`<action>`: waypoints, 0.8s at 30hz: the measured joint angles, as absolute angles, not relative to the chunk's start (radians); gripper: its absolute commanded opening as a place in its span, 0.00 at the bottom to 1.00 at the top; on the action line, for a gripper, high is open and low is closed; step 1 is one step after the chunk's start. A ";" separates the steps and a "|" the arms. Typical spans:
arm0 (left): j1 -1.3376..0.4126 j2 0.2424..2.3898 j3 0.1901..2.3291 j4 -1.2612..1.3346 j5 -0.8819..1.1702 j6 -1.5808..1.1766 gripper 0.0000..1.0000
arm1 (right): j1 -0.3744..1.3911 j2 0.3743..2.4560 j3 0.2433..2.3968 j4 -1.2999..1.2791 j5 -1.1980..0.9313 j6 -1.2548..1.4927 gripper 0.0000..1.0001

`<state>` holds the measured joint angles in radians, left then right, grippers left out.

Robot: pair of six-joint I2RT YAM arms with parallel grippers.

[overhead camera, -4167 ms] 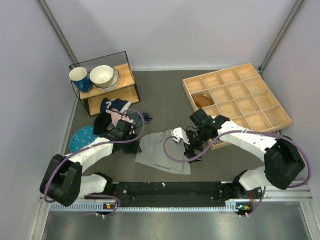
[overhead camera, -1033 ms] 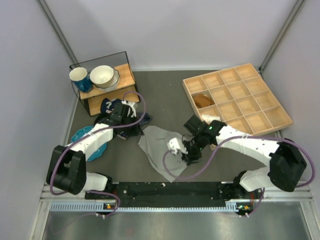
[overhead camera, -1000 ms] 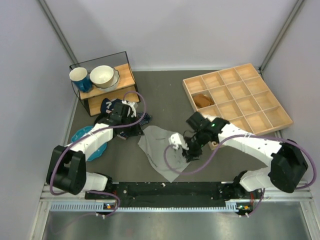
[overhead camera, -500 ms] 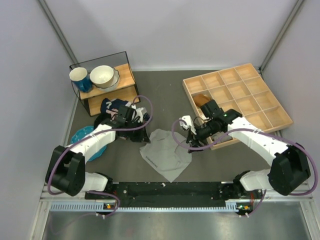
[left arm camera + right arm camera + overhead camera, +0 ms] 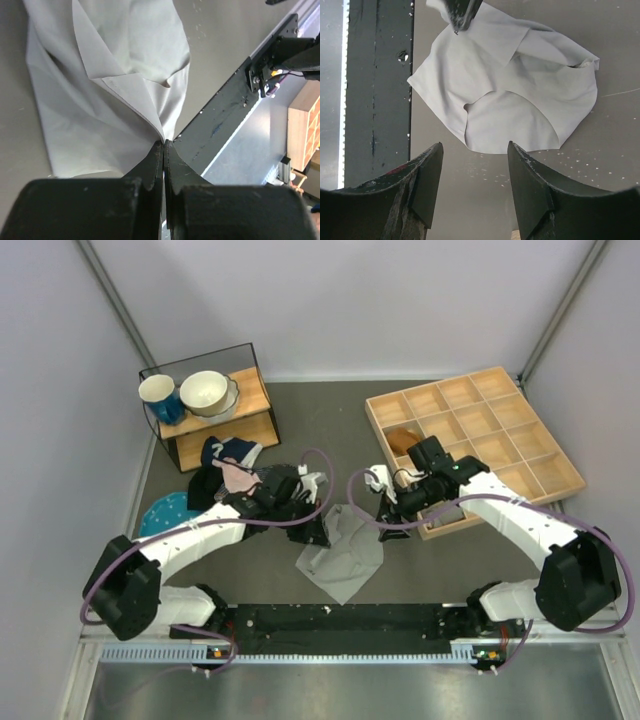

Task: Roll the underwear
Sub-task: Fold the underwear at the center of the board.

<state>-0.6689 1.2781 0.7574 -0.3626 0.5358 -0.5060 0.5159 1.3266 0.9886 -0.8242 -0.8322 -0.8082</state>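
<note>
The grey underwear [image 5: 345, 560] lies crumpled and partly folded on the table, in front of the arms' bases. My left gripper [image 5: 320, 533] is at its left edge, shut on a fold of the cloth. In the left wrist view the jaws [image 5: 164, 143] pinch a raised hem of the underwear [image 5: 110, 75]. My right gripper [image 5: 384, 520] is open and empty, just right of the garment. In the right wrist view [image 5: 475, 146] it hovers short of the underwear [image 5: 515, 105], not touching it.
A wooden compartment tray [image 5: 500, 455] stands at the right, with a brown item [image 5: 405, 438] in one cell. A wire shelf [image 5: 215, 425] with a cup and bowl stands back left. A navy and pink clothes pile [image 5: 228, 458] and a blue dotted plate [image 5: 160, 518] lie left. A black rail [image 5: 340, 618] runs along the near edge.
My left gripper moved right from the clothes pile and shut on the underwear's left edge. My right gripper let go and rose a little. The underwear is more bunched.
</note>
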 measured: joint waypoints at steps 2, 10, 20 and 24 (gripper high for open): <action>-0.706 1.296 0.757 -0.337 0.536 -0.530 0.00 | 0.509 1.327 0.989 -0.825 -0.833 -0.807 0.56; -0.834 1.382 0.757 -0.246 0.544 -0.611 0.00 | 0.475 1.327 0.988 -0.826 -0.840 -0.807 0.57; -0.907 1.500 0.757 -0.149 0.559 -0.678 0.00 | 0.468 1.327 0.988 -0.828 -0.840 -0.807 0.58; -0.918 1.530 0.759 -0.127 0.562 -0.688 0.00 | 0.467 1.327 0.987 -0.828 -0.840 -0.807 0.58</action>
<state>-0.9184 1.5295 0.7589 -0.1272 0.5617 -0.6880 0.4675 1.3266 0.9871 -0.8276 -0.8402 -0.8066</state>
